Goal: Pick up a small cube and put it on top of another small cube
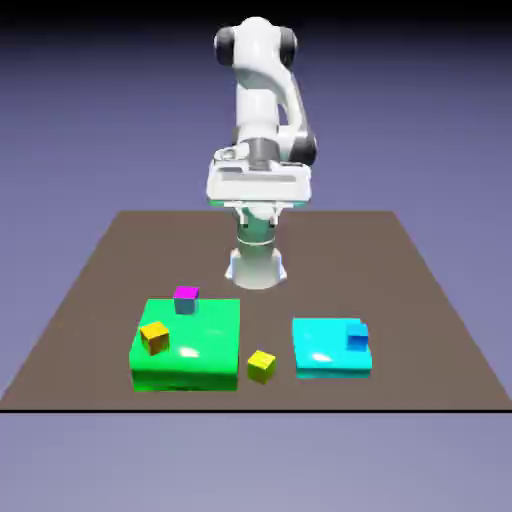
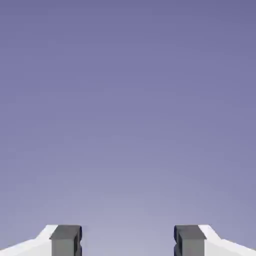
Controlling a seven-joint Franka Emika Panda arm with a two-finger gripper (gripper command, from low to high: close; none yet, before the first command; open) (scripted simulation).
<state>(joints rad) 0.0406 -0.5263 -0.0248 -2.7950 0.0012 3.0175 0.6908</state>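
Exterior view: the small cube, yellow on top with lime-green sides, rests on the brown table in the gap between the green block and the cyan block, just beside the green block's front corner. The arm stands folded at the far side of the table, and its hand is held high above the surface, well apart from the small cube, which lies nearer the camera and far below the hand. A cube with a yellow top and orange-brown sides and a magenta-topped cube sit on the green block; a blue cube sits on the cyan block.

Hand view: the gripper shows both grey fingertips at the bottom edge, set wide apart with nothing between them. Only the plain blue-violet backdrop fills the remainder; the small cube does not appear here.
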